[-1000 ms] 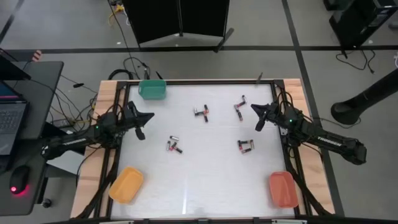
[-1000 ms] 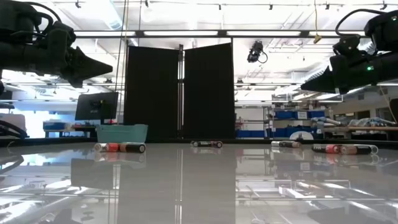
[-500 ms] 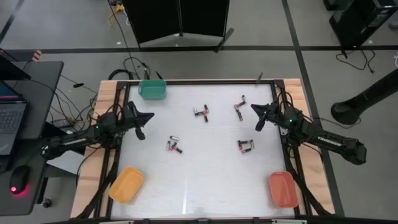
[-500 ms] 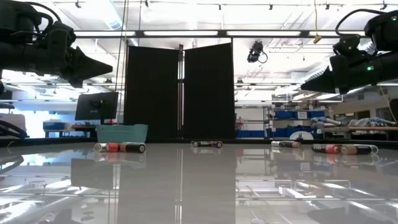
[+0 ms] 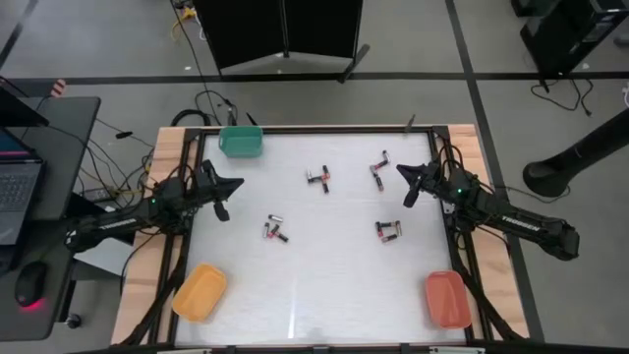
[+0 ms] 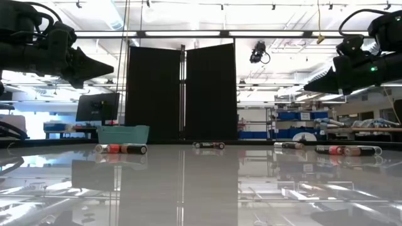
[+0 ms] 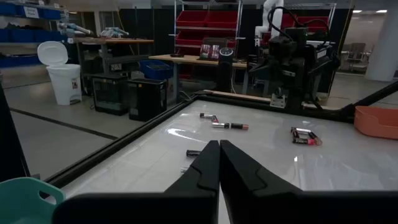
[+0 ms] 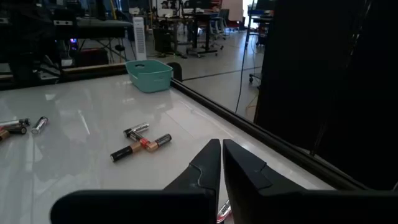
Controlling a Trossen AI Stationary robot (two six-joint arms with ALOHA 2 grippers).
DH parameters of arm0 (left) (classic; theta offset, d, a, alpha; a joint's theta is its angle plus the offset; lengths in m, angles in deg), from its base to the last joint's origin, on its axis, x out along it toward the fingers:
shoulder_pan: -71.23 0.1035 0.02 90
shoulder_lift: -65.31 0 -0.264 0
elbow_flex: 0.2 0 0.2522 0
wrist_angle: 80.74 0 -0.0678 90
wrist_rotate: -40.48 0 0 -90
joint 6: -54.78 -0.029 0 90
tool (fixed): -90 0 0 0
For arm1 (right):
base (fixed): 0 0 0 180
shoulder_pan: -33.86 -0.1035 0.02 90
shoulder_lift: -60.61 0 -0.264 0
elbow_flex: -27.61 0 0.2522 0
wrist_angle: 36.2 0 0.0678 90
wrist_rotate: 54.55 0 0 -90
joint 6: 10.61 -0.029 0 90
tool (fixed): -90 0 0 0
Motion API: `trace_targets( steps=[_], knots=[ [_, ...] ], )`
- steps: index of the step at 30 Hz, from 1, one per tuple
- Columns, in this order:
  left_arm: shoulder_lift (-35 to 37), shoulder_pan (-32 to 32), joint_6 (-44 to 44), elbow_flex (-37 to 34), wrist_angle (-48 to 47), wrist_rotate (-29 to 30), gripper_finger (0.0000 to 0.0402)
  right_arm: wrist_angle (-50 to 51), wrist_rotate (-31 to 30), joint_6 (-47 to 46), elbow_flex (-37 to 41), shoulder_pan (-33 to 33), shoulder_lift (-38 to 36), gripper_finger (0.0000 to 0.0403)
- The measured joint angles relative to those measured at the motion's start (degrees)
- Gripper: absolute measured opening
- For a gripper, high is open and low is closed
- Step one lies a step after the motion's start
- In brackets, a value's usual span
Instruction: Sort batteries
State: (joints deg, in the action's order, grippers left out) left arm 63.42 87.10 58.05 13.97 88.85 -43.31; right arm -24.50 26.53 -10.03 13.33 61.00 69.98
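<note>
Several small batteries, dark with red and silvery sections, lie flat on the white table in loose clusters (image 5: 317, 178), (image 5: 378, 169), (image 5: 275, 231), (image 5: 388, 231). The low view shows them lying along the tabletop (image 6: 120, 149), (image 6: 347, 150). My left gripper (image 5: 234, 183) hovers above the table's left side, shut and holding nothing (image 7: 219, 144). My right gripper (image 5: 403, 172) hovers above the right side near the far-right cluster, also shut on nothing (image 8: 221, 143). Both hang well above the tabletop in the low view (image 6: 103, 64), (image 6: 311, 88).
A green tray (image 5: 241, 141) sits at the far left corner, a yellow tray (image 5: 200, 291) at the near left and an orange tray (image 5: 447, 298) at the near right. A dark raised frame borders the table (image 5: 314, 127). The middle and near parts of the table are bare.
</note>
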Motion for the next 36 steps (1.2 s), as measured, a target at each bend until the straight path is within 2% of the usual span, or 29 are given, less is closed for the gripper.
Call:
trace_targets(
  steps=[24,28,36],
  knots=[
    [0.01,0.01,0.09,0.01,2.06,-0.01,0.0016,0.02,0.00,0.00,-0.01,0.01,0.00,0.0030],
    [0.00,-0.01,4.06,0.01,3.21,-0.47,0.0016,0.00,0.02,0.00,-0.02,0.02,0.00,0.0030],
    [0.00,-0.01,6.29,0.00,4.55,-0.49,0.0016,0.00,0.00,-0.02,0.00,0.00,0.00,0.0030]
  ],
)
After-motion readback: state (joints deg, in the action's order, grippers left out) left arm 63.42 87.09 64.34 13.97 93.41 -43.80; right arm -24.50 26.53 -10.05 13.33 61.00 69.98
